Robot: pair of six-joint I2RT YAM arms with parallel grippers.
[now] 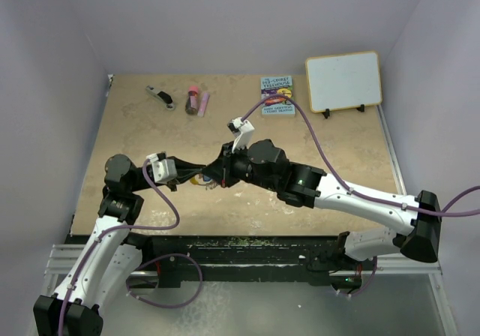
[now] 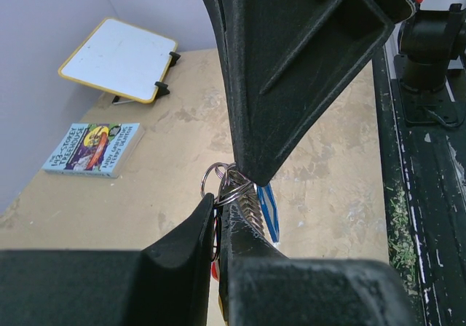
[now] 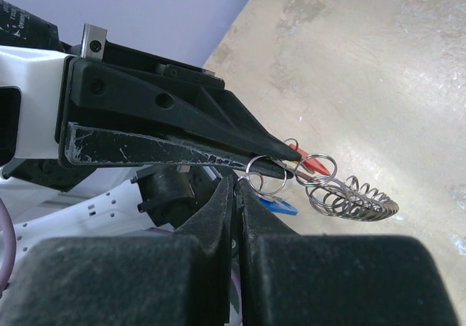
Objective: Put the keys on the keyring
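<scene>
Overhead, left gripper point(image 1: 201, 171), right gripper point(image 1: 215, 173) meet, closed; right wrist reveals keyring point(image 3: 353, 199) coil clamped in left

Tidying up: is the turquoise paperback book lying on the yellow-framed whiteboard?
No, the turquoise paperback book lies on the tan table, apart from the yellow-framed whiteboard.

Along the back of the bench point(image 1: 337, 163), at the top of the frame, sit a clip point(image 1: 160, 96), a tube point(image 1: 193, 100), a book point(image 1: 277, 94) and a board point(image 1: 343, 81), left to right. In the middle, the left gripper point(image 1: 201, 175) and right gripper point(image 1: 219, 174) meet tip to tip, with the keyring point(image 2: 246, 211) and keys point(image 3: 280, 206) between them.
</scene>
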